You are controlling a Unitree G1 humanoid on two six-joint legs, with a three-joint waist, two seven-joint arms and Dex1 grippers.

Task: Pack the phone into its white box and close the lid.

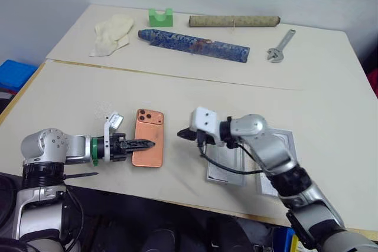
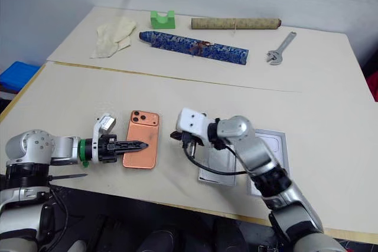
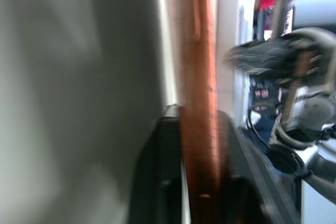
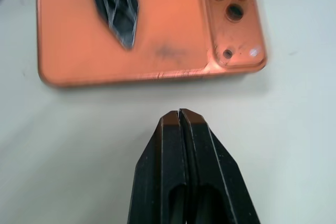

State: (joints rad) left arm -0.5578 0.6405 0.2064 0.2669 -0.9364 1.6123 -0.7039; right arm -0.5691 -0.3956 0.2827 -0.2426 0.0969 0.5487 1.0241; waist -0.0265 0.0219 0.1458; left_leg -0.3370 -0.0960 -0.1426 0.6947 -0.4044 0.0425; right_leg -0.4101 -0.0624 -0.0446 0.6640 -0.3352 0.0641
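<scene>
The left gripper [image 1: 143,144] seems to pinch the phone [image 1: 148,138], held up off the table [image 1: 177,87]; the right gripper [image 4: 179,113] is shut, holding nothing; the phone could slip out when moved.

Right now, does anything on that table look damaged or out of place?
Yes. The long blue bar at the far side looks worn, with rusty patches and flaking paint. A crumpled cloth lies beside it. Nearer, the phone is held with its back up, lenses showing, with a faint dark smudge on it, seen from the right wrist.
</scene>
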